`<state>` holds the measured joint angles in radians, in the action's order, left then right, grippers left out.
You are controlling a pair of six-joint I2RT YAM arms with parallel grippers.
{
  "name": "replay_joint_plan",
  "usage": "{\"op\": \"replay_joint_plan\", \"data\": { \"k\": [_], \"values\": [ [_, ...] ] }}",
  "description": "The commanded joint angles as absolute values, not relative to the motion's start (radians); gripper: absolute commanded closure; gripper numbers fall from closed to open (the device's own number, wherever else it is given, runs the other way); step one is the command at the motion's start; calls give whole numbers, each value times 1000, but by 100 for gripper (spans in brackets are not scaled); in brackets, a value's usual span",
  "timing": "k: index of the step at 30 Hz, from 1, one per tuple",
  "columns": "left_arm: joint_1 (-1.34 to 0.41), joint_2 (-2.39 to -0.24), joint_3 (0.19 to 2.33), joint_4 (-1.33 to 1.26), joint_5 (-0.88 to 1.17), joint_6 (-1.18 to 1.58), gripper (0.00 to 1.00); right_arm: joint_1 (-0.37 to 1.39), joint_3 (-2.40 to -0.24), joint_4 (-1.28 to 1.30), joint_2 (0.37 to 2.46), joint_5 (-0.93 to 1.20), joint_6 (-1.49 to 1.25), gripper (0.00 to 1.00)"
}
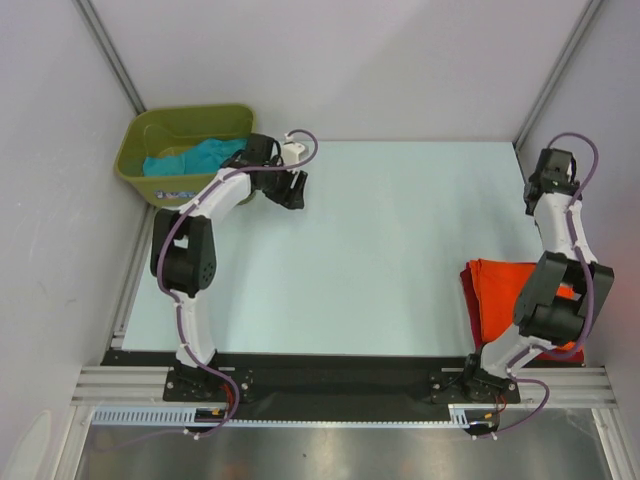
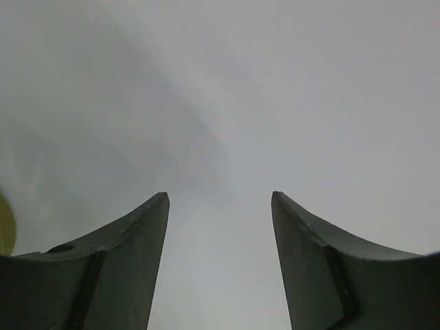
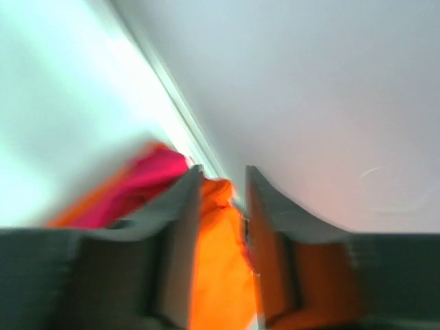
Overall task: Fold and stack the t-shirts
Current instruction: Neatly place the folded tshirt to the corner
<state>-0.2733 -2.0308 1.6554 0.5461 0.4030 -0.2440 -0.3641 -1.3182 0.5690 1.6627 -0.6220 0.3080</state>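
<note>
A folded bright orange t-shirt [image 1: 503, 290] lies at the table's near right, on top of a dark red t-shirt [image 1: 467, 297] whose edge shows at the left. A teal t-shirt [image 1: 195, 158] lies crumpled in the bin. My left gripper [image 1: 293, 190] hangs just right of the bin, open and empty [image 2: 220, 199]. My right gripper [image 1: 550, 178] is raised by the right wall, beyond the stack. In the blurred right wrist view its jaws [image 3: 223, 172] stand a little apart, with the orange t-shirt [image 3: 216, 275] and the dark red t-shirt [image 3: 137, 182] below them.
The olive-green plastic bin [image 1: 180, 115] stands at the far left corner; a sliver of it shows in the left wrist view [image 2: 4, 223]. Grey walls enclose the pale table [image 1: 380, 250] on three sides. A black strip runs along the near edge.
</note>
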Motion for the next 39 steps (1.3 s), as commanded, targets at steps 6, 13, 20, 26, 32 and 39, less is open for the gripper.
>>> {"op": "replay_joint_plan", "data": {
  "k": [6, 13, 20, 26, 32, 39],
  "values": [
    [-230, -1846, 1703, 623, 413, -304, 18, -140, -1318, 480, 1309, -271, 212, 24],
    [-181, -1625, 1573, 669, 420, -344, 8, -41, -1132, 397, 1083, -121, 117, 0],
    [-137, -1411, 1346, 669, 354, -377, 6, -5, -959, 318, 879, -9, 22, 0],
    [-118, -1215, 1080, 580, 285, -396, 5, -3, -881, 313, 789, 25, -64, 0],
    [-118, -1121, 965, 578, 275, -393, 5, 26, -842, 353, 776, -97, -184, 0],
    [-117, -1109, 927, 577, 298, -394, 5, 29, -807, 328, 787, -92, -198, 0]
  ]
}}
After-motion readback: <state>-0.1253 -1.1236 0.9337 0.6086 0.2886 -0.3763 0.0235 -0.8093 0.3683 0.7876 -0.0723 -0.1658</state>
